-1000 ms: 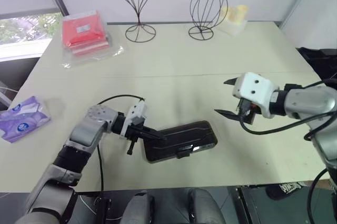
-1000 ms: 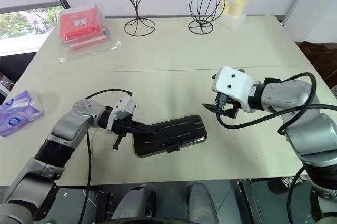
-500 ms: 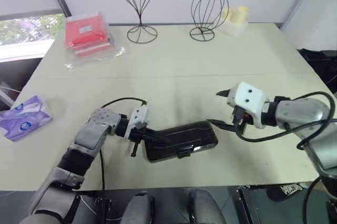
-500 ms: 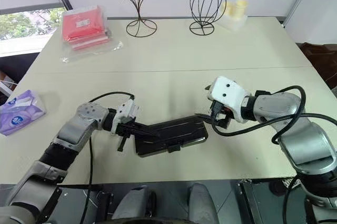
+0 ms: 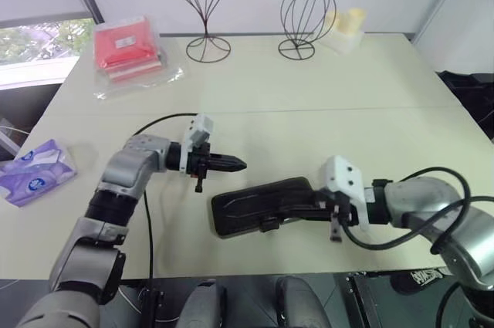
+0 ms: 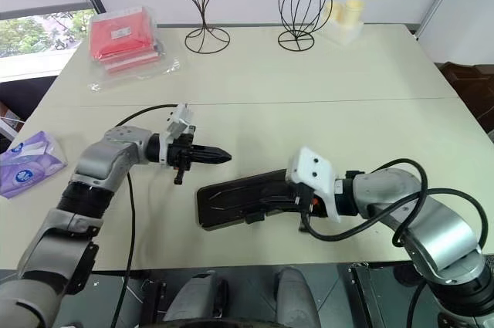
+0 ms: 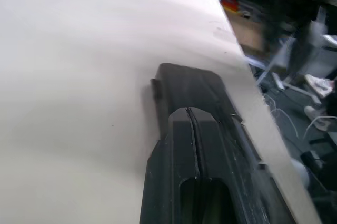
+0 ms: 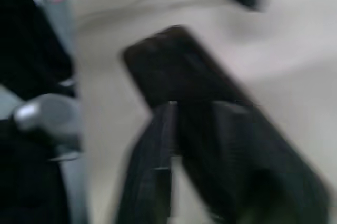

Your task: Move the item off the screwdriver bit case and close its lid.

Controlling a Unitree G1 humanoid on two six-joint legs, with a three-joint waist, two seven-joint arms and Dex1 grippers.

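Observation:
The screwdriver bit case (image 5: 245, 207) lies flat near the table's front edge, its dark smoky lid (image 6: 235, 193) down over the tray. My right gripper (image 5: 299, 210) is closing and lies low across the case's right end; I cannot tell whether it touches. My left gripper (image 5: 239, 164) is shut on nothing and hovers just above and behind the case's left end, pointing right. In the left wrist view the closed fingers (image 7: 189, 145) point over the case (image 7: 181, 81). The item, a purple-and-white tissue pack (image 5: 35, 172), rests at the table's far left edge, well apart from the case.
A red packet in clear wrap (image 5: 127, 49) sits at the back left. Two black wire stands (image 5: 203, 11) (image 5: 306, 13) and a pale yellow object (image 5: 345, 25) line the back edge. The table's front edge runs just below the case.
My left gripper has lifted off the case's left end, up and back. My right gripper has dropped down and leftward onto the case's right end and gone from open to nearly shut.

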